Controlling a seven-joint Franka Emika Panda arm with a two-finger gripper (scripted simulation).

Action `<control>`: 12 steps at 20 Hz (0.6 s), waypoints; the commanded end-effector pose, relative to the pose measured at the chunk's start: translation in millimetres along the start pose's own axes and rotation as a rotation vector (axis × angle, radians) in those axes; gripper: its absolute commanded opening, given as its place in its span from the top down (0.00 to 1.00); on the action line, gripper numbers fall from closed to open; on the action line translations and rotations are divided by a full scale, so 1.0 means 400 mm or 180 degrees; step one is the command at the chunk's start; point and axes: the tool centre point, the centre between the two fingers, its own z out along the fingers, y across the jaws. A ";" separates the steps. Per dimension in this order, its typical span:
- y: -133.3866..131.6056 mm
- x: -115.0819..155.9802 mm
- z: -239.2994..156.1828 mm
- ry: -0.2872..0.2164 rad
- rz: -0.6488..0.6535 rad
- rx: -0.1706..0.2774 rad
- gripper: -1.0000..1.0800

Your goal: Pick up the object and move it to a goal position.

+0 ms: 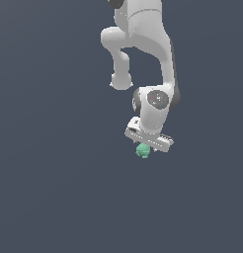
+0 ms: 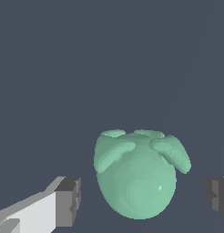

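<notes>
The object [image 2: 136, 175] is a mint-green, lumpy, roundish blob with several leaf-like bumps on one side. In the wrist view it lies between my two fingertips, with a gap showing on each side of it. One dark pad [image 2: 70, 200] stands to one side, the other at the frame's edge. My gripper [image 2: 143, 198] is open around the object. In the exterior view the object [image 1: 142, 150] shows just below the white hand, and the gripper [image 1: 144, 147] is directly over it; the fingertips show there too.
The white arm [image 1: 143, 54] comes down from the exterior view's top. The ground is a plain dark blue-grey surface [image 1: 54, 188] with nothing else on it.
</notes>
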 end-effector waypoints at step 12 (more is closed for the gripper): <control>-0.001 0.000 0.072 -0.0002 0.0006 -0.0002 1.00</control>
